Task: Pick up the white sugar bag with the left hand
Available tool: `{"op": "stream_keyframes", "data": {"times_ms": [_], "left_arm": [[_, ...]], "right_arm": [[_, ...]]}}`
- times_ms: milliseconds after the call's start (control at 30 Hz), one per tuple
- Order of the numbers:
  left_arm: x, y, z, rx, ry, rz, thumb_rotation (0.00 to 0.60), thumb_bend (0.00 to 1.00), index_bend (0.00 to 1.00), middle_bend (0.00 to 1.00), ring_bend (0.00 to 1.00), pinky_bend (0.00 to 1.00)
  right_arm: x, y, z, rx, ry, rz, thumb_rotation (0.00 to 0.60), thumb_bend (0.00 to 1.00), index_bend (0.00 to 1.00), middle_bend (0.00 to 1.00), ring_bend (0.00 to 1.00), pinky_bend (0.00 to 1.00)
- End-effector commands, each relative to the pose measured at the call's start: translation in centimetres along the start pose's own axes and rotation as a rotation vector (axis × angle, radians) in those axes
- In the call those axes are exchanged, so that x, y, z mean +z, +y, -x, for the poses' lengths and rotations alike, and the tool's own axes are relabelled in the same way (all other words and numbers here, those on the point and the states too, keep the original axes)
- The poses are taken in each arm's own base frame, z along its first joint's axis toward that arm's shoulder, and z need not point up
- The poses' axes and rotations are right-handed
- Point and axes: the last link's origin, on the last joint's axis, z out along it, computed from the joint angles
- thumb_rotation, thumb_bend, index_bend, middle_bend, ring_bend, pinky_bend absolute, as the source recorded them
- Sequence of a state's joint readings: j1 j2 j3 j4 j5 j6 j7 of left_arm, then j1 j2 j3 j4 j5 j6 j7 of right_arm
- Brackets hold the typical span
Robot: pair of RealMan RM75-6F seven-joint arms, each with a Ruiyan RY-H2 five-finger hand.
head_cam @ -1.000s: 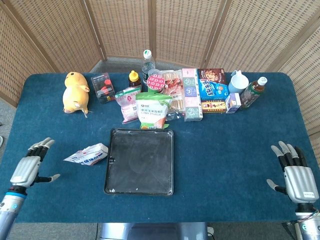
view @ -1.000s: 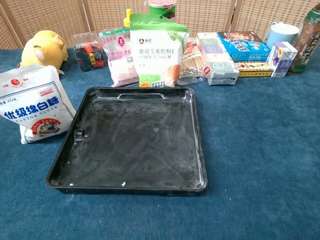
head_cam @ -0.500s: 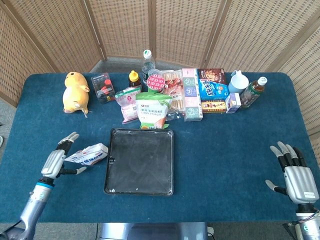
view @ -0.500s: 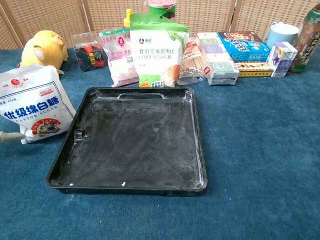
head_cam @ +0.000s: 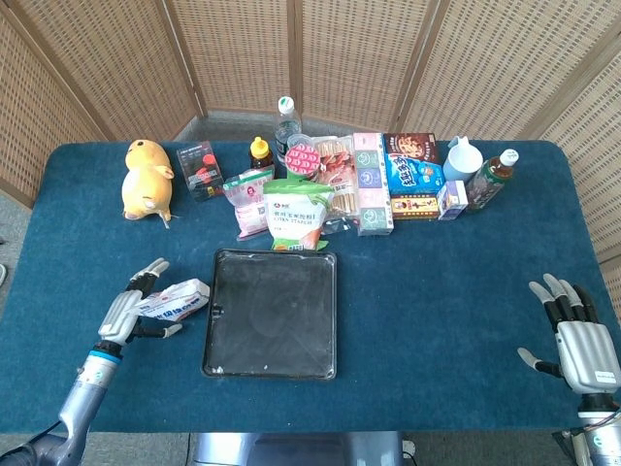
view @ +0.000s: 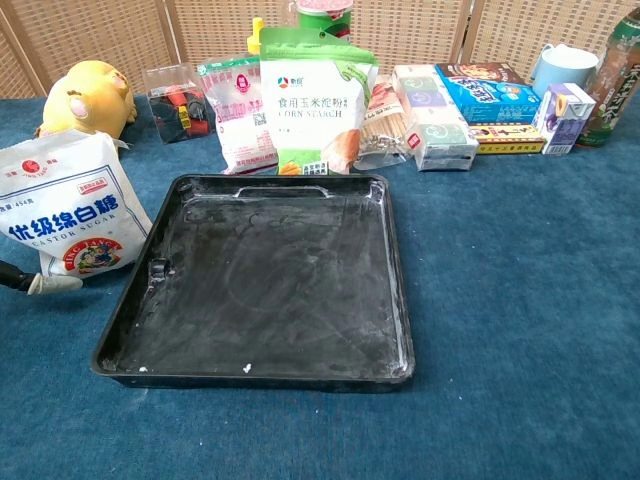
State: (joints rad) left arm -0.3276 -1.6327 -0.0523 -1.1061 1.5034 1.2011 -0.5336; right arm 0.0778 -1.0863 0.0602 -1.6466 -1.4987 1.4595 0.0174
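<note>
The white sugar bag (head_cam: 173,299) lies on the blue table left of the black tray (head_cam: 272,364); in the chest view the sugar bag (view: 70,212) shows red and blue print. My left hand (head_cam: 132,310) sits at the bag's left end with its fingers reaching behind that end and the thumb below it, holding nothing. One fingertip of the left hand (view: 50,286) shows just below the bag in the chest view. My right hand (head_cam: 574,340) hangs open over the table's near right corner, far from the bag.
A yellow plush toy (head_cam: 147,179) lies at the far left. A row of packets, boxes and bottles runs along the back, with a corn starch pouch (head_cam: 297,216) just behind the tray. The blue table (head_cam: 437,291) stretches bare between the tray and my right hand.
My left hand has moved right and forward from the table's left edge until its fingers reach the bag's left end. The bag and the right hand have stayed put.
</note>
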Motion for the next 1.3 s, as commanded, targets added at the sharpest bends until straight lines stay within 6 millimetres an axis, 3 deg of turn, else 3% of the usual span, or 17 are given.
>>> {"op": "stream_keyframes", "data": {"times_ms": [33, 167, 433, 933, 1067, 1300], "left_arm": [[0.5, 0.1, 0.2, -0.005, 0.030, 0.005, 0.600, 0.20, 0.20, 0.09, 0.08, 0.21], [1.3, 0.1, 0.7, -0.008, 0.073, -0.012, 0.600, 0.24, 0.37, 0.25, 0.24, 0.41], [2.1, 0.2, 0.7, -0.001, 0.095, -0.037, 0.600, 0.35, 0.57, 0.45, 0.44, 0.56], [1.1, 0.9, -1.1, 0.006, 0.126, 0.071, 0.600, 0.35, 0.60, 0.48, 0.48, 0.57], [0.1, 1.1, -4.0, 0.190, 0.135, 0.171, 0.600, 0.34, 0.60, 0.48, 0.48, 0.57], [-0.3, 2.2, -6.8, 0.337, 0.159, 0.230, 0.600, 0.34, 0.60, 0.48, 0.48, 0.57]], "right_arm": [[0.0, 0.0, -0.1, 0.020, -0.011, -0.002, 0.600, 0.00, 0.11, 0.01, 0.01, 0.00], [0.0, 0.2, -0.2, 0.049, -0.021, -0.003, 0.600, 0.00, 0.11, 0.01, 0.01, 0.00], [0.0, 0.2, -0.2, 0.087, -0.051, -0.009, 0.600, 0.00, 0.11, 0.01, 0.01, 0.00], [-0.1, 0.3, -0.2, 0.096, -0.053, -0.009, 0.600, 0.00, 0.11, 0.01, 0.01, 0.00], [-0.2, 0.2, -0.2, 0.092, -0.052, -0.008, 0.600, 0.00, 0.11, 0.01, 0.01, 0.00], [-0.1, 0.2, -0.1, 0.093, -0.056, -0.005, 0.600, 0.00, 0.11, 0.01, 0.01, 0.00]]}}
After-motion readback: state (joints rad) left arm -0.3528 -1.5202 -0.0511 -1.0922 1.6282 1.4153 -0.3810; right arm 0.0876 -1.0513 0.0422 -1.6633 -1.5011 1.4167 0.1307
